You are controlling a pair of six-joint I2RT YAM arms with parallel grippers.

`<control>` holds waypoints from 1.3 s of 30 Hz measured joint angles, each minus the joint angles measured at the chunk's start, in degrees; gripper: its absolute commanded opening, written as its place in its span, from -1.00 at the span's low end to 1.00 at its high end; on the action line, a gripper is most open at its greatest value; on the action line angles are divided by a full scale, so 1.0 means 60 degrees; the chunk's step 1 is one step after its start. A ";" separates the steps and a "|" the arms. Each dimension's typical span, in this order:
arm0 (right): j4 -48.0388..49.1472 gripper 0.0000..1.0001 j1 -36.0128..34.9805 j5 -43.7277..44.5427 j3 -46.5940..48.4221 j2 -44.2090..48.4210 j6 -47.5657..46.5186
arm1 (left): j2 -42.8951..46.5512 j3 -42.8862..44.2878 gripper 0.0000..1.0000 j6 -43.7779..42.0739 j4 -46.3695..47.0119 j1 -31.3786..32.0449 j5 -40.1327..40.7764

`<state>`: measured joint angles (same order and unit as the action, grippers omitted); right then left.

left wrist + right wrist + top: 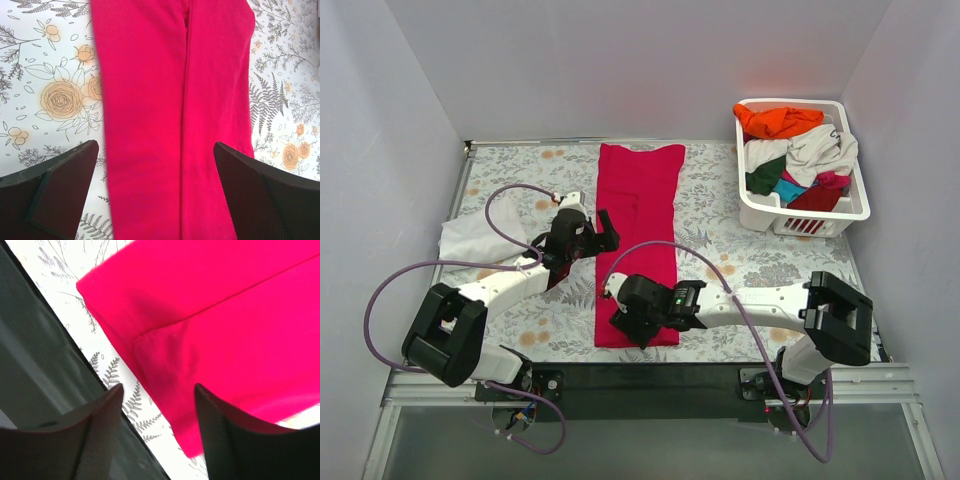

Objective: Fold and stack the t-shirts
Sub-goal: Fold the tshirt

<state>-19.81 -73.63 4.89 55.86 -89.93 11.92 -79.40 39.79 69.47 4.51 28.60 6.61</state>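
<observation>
My right pincer (pixel 157 392) is partly open, left pincer (pixel 156 150) wide, both empty. The pink t-shirt (pixel 638 230) is folded long; the white one is already folded, those in the basket not yet.

Floral-print table (pixel 740 250), 3 items lying directly on it:
1 crimson-pink t-shirt (pixel 640 200), folded into a long strip, centre.
1 white t-shirt (pixel 470 238), folded, left edge.
1 white slotted plastic basket (pixel 760 214), far right corner, apart from both shirts.
</observation>
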 measured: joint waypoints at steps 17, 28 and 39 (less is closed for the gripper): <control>0.0098 0.17 0.2437 0.1599 -0.2492 0.3260 0.1971 | 0.2226 -0.1661 0.84 0.0514 -0.0896 0.0004 0.0131; 0.0776 0.16 0.2339 0.0805 -0.3235 0.3093 0.2816 | 0.3687 -0.2830 0.85 0.1541 -0.2044 0.0608 0.0120; 0.1002 0.15 0.1599 0.0699 -0.3340 0.2313 0.3668 | 0.5238 -0.3126 0.85 0.2652 -0.3632 0.1290 0.0251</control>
<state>-13.80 -64.03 9.08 35.81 -76.05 33.93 -47.97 21.04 85.38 -17.28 36.34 8.12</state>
